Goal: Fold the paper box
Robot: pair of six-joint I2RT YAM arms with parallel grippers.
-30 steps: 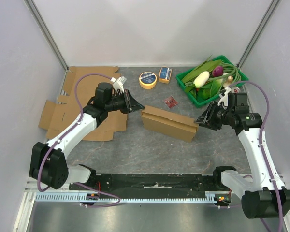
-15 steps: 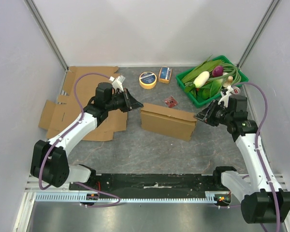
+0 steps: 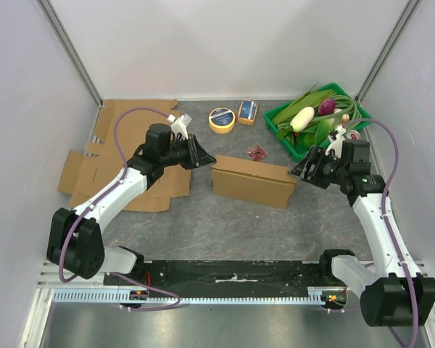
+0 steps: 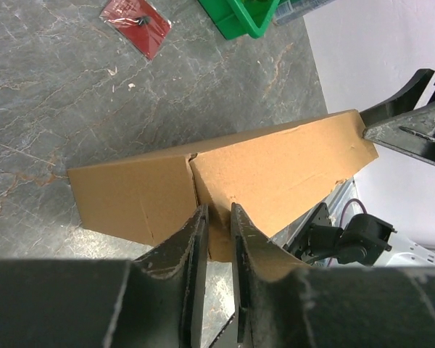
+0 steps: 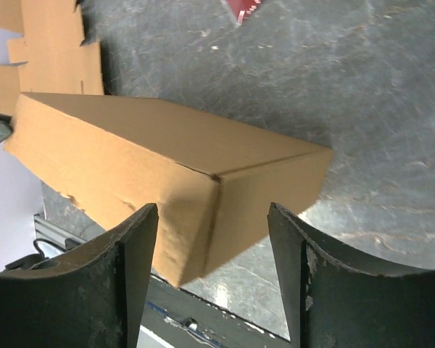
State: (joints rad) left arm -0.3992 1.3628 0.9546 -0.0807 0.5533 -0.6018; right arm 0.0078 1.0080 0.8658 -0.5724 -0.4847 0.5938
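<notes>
The right gripper (image 5: 212, 209) is seen spread wide at the right-hand end of the paper box (image 3: 250, 183), its jaws standing either side of that end's corner without clasping it. The left gripper (image 4: 216, 212) is set against the opposite end with its jaws drawn almost together; whether a cardboard edge is pinched between them cannot be told. Over the last second the box has stayed at much the same slight skew to the near edge of the tabletop (image 3: 225, 225), about midway across it, and its top panel appears to have been pressed flatter. The box is judged closed in form, with perhaps only the end flaps left to be tucked.
</notes>
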